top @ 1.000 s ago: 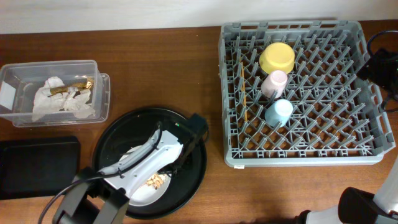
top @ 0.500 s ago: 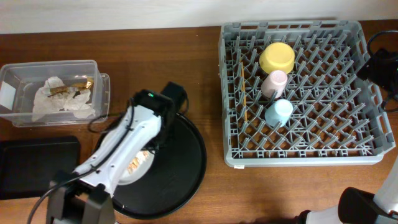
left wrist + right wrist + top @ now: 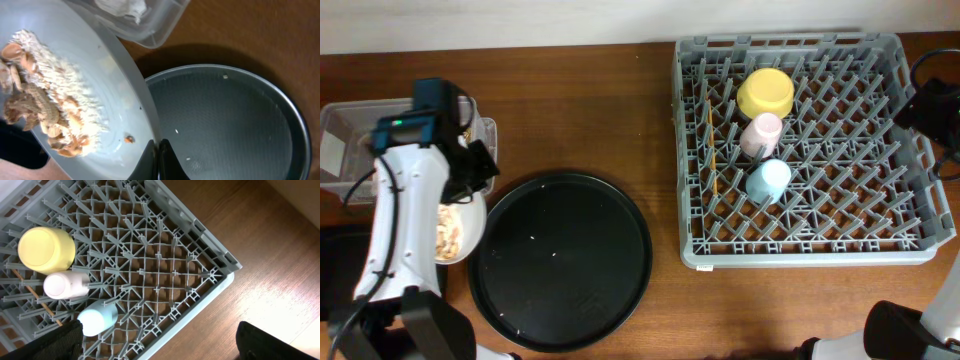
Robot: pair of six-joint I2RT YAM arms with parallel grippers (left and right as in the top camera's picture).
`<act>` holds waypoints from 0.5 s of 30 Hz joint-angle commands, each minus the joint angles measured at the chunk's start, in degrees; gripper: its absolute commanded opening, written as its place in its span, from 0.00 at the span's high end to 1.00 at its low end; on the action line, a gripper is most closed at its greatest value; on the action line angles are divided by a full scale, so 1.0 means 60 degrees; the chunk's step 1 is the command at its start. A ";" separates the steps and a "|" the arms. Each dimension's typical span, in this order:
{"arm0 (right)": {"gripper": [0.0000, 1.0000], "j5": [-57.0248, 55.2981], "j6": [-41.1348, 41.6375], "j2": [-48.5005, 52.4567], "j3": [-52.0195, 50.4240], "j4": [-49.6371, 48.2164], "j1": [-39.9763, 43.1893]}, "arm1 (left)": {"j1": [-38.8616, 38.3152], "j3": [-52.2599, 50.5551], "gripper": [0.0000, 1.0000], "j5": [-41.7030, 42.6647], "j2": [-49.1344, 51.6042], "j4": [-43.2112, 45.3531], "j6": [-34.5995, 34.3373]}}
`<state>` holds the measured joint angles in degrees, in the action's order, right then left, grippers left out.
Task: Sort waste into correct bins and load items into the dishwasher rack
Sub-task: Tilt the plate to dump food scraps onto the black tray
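Note:
My left gripper is shut on the rim of the round white plate. It holds the plate left of the round black serving tray and just in front of the clear tub. Beige food scraps lie on the plate. White napkins lie in the tub. The shallow black tray lies at the front left, partly hidden by my arm. The grey rack holds the yellow bowl, pink cup, blue cup and chopsticks. My right gripper is open and empty above the rack's corner.
The large round black serving tray lies between the plate and the rack, with only a few crumbs on it. Bare wooden table shows behind it and right of the rack.
My left gripper has lifted the plate with the scraps off the round black serving tray and swung it left, to beside the clear tub. The right arm has not moved.

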<state>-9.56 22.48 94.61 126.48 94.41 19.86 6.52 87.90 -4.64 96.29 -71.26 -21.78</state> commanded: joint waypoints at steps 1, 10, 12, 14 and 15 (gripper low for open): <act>0.02 -0.0015 0.0055 0.0007 -0.0007 0.0011 0.0015 | 0.1348 0.0200 0.99 0.0754 0.0040 0.0423 0.0328; 0.02 -0.0015 0.0055 0.0007 -0.0007 0.0011 0.0015 | 0.4696 0.0200 0.99 0.4138 0.0040 0.1526 0.0321; 0.02 -0.0015 0.0055 0.0007 -0.0007 0.0011 0.0018 | 0.5337 0.0200 0.99 0.5125 0.0040 0.1534 0.0328; 0.02 -0.0015 0.0055 0.0007 -0.0007 0.0011 0.0018 | 0.6076 0.0197 0.99 0.6229 0.0040 0.1566 0.0328; 0.02 -0.0015 0.0055 0.0007 -0.0007 0.0011 0.0015 | 0.6484 0.0197 0.99 0.6590 0.0040 0.1650 0.0331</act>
<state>-9.54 22.48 94.61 126.48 94.39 19.86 41.08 87.92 25.63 96.29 -62.24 -20.56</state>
